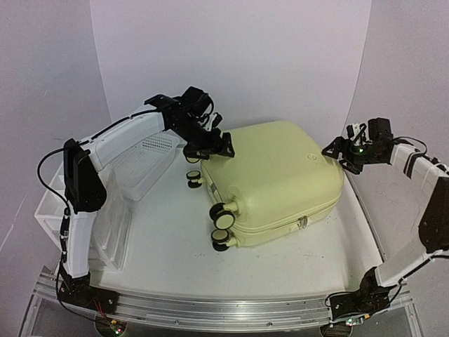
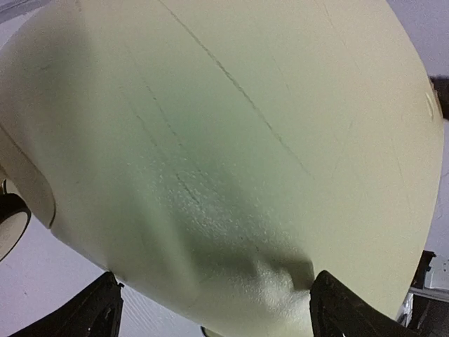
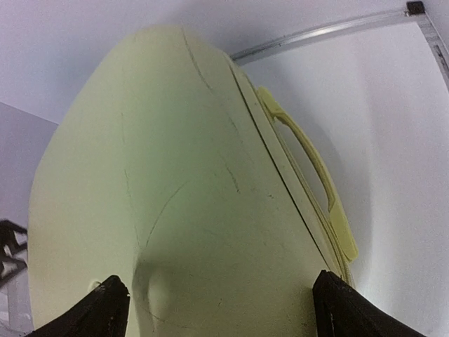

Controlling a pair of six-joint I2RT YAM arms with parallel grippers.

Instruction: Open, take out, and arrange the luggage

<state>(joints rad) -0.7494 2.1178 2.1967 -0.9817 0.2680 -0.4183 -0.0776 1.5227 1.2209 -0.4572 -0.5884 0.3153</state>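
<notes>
The luggage (image 1: 273, 182), a pale yellow hard-shell suitcase, lies shut on its side in the middle of the table, its wheels (image 1: 221, 214) facing left. My left gripper (image 1: 210, 144) is at its far left corner. In the left wrist view that gripper (image 2: 217, 316) is open, its fingers (image 2: 91, 312) wide apart astride the rounded shell (image 2: 231, 140). My right gripper (image 1: 342, 151) is at the right side. It (image 3: 221, 312) is also open and straddles the shell (image 3: 182, 196), with the carry handle (image 3: 309, 168) to the right.
A white mesh basket (image 1: 151, 158) sits behind the left arm. A white drawer organiser (image 1: 49, 210) and a clear bin (image 1: 112, 225) stand along the left edge. A metal rail (image 1: 224, 309) runs along the near edge. One wheel (image 2: 10, 221) shows at the left wrist view's edge.
</notes>
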